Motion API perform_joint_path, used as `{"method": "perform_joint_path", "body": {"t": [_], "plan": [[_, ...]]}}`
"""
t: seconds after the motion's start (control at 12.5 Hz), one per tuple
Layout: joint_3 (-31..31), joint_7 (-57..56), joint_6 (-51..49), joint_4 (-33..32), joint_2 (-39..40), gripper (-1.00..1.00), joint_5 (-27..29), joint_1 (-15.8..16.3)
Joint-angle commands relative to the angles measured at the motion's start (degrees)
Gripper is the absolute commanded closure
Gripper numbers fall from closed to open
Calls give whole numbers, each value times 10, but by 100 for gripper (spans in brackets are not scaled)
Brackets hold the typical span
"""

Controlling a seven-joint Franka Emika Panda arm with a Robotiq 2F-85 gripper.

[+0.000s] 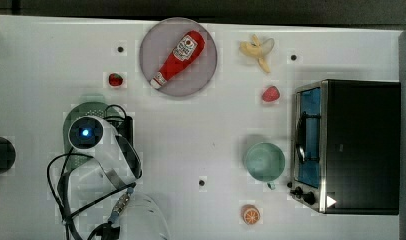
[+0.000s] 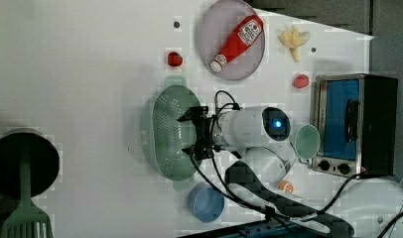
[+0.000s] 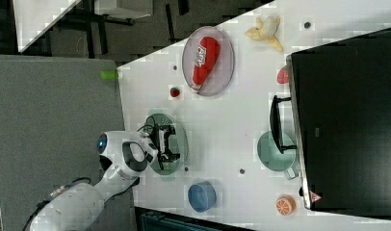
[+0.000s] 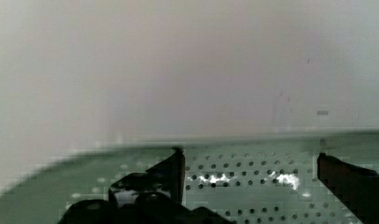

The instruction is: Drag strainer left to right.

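One tool (image 2: 189, 133), fingers (image 4: 171, 170) spread wide and gripping nothing, sits low inside the strainer (image 2: 167, 134). Taking the toaster oven (image 1: 351, 145) as landmark, the strainer lies well apart from it on the worktop (image 1: 201, 135), across from its door.

Three overhead views, wrist view close above strainer (image 4: 253, 182)
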Motion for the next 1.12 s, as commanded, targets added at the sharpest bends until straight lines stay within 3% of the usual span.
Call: {"method": "perform_joint_path", "body": {"t": [0.08,1.12], "plan": [[-13,28,5,-4,-25,-100,6,15],[-142,-87,9,-93,-97,-100,5,-7]]}}
